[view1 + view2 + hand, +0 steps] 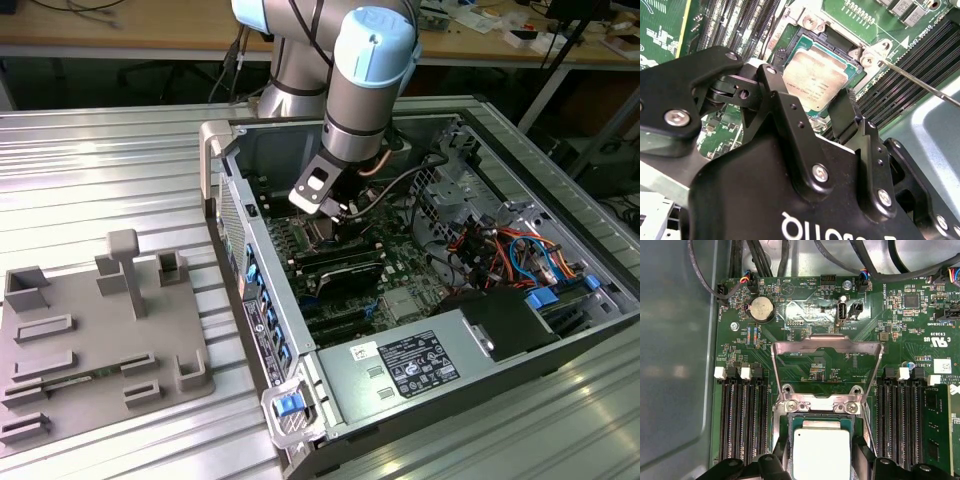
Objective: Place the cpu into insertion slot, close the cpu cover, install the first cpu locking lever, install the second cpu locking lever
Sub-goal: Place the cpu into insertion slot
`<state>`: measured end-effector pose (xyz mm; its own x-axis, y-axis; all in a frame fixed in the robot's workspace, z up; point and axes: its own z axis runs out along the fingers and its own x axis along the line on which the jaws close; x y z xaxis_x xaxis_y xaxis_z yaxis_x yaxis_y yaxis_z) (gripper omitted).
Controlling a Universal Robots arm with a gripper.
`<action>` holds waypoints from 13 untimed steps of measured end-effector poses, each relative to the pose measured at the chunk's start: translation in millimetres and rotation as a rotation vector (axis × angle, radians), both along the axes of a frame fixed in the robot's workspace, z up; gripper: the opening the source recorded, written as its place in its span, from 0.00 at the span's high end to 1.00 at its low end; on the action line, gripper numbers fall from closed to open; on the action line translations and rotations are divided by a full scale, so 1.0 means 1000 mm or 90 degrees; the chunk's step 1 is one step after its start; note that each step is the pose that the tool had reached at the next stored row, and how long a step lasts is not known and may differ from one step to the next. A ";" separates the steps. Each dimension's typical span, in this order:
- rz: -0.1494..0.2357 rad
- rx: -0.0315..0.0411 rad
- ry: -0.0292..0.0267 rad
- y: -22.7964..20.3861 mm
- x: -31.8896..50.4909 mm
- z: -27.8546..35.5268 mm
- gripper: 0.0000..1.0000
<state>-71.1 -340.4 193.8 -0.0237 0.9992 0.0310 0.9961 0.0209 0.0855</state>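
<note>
The cpu [821,452] is a silvery-tan square chip lying level over the insertion slot [820,407], whose metal rim shows just beyond it. My gripper [821,465] straddles the chip, one black finger tight against each of two opposite sides. In the second wrist view the cpu [815,80] sits between the fingers [775,92] of my gripper [807,96], over the insertion slot [867,57]. The cpu cover [860,347], a thin metal frame with a window, stands swung open behind the slot. In the exterior view my gripper [335,215] reaches down inside the computer case [262,330].
Long black memory slots [740,425] run on both sides of the socket. A thin metal lever rod [920,82] slants beside it. Cables [500,245] and a power supply [410,365] crowd the case. A grey fixture plate [100,340] lies on the ribbed table at the exterior view's left.
</note>
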 end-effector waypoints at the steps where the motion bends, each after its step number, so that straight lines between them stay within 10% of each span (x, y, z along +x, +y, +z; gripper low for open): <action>1: 0.000 0.0001 0.0000 0.0000 0.0000 0.0003 0.39; 13: 0.000 0.0000 -0.0001 0.0001 0.0001 0.0019 0.38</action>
